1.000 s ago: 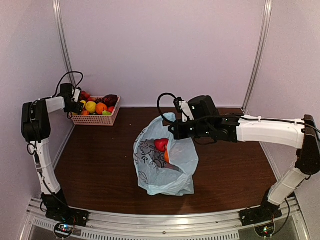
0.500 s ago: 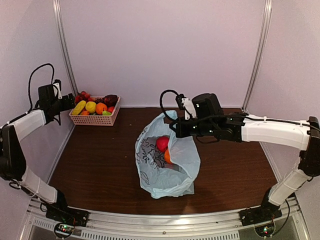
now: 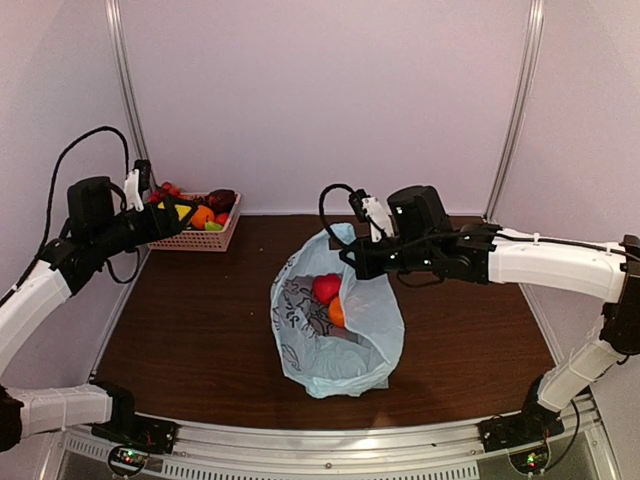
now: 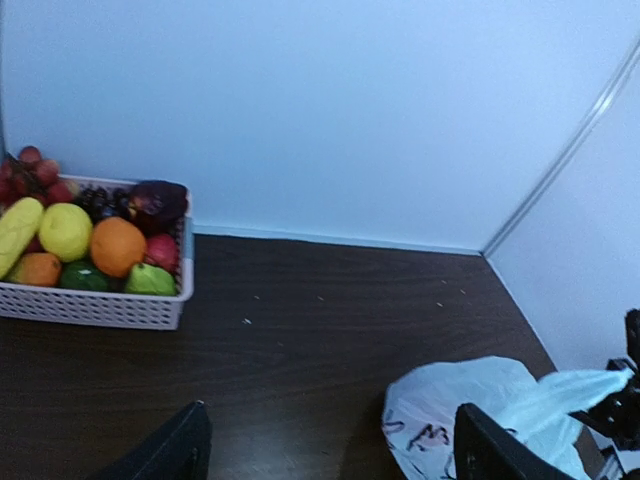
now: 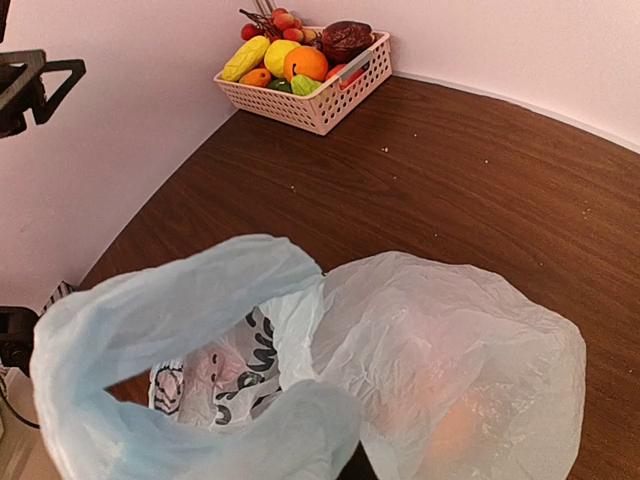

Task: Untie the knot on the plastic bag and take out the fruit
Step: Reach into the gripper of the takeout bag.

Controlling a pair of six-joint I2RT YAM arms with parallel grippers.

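The left arm and right arm have white shells, black joints and looping black cables.

We get a lane over bare table from 7 to 9 o'clock of the plastic bag. Its 1-to-3 side is barred by the right arm, with the right gripper clamped on the rim at 12. At the 10 o'clock corner sits the basket, the left gripper spread wide beside it.

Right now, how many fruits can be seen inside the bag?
2. A red one lies in the open mouth of the bag, and an orange one sits right beside it, nearer the arms. Others may be hidden under the plastic.
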